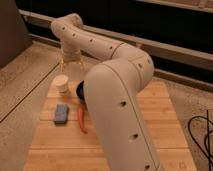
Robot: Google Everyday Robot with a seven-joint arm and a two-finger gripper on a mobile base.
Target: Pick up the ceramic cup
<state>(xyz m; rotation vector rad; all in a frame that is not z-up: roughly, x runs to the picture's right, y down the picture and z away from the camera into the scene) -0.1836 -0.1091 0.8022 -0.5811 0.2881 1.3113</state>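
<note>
The ceramic cup stands upright on the wooden table, just beyond the blue sponge. It is probably stiff, smooth, slippery and breakable, and best pinched across its side walls. The gripper hovers farther beyond the sponge, jaws spread. There is one cup, one sponge, and one orange stick beside the sponge.

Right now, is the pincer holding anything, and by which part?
Nothing, apparently: the pincer hangs well above and to the right of the ceramic cup, which stands on the wooden table.
</note>
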